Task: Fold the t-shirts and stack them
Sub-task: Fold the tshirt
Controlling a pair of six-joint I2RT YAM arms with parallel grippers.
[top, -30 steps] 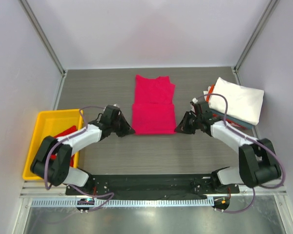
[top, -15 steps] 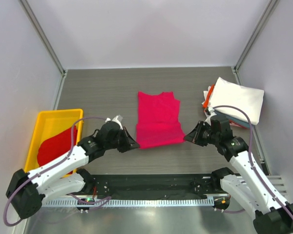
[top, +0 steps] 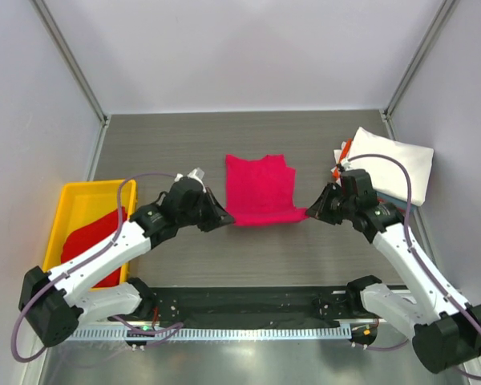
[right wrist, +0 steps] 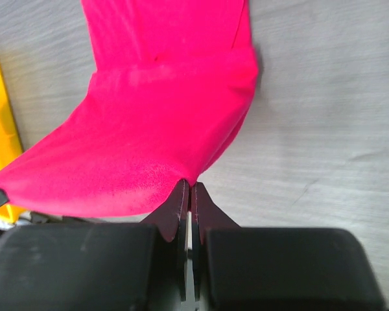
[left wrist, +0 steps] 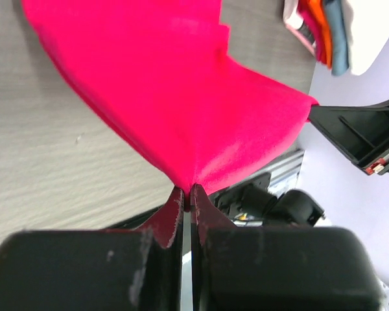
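A magenta-pink t-shirt (top: 260,188) lies at the table's middle, its near edge lifted off the table. My left gripper (top: 223,218) is shut on its near left corner (left wrist: 188,184). My right gripper (top: 311,212) is shut on its near right corner (right wrist: 189,178). The near half of the shirt (right wrist: 149,149) hangs stretched between them above the far half. A darker red t-shirt (top: 92,241) lies in the yellow tray. Folded white, orange and light blue t-shirts (top: 389,164) are stacked at the right.
A yellow tray (top: 74,210) stands at the table's left edge. The stack of folded shirts sits close behind my right arm. White walls close in the back and sides. The arm bases and a black rail (top: 248,303) run along the near edge.
Both grippers have lifted the shirt's near edge, so the shirt looks shorter from above. Both arms have risen.
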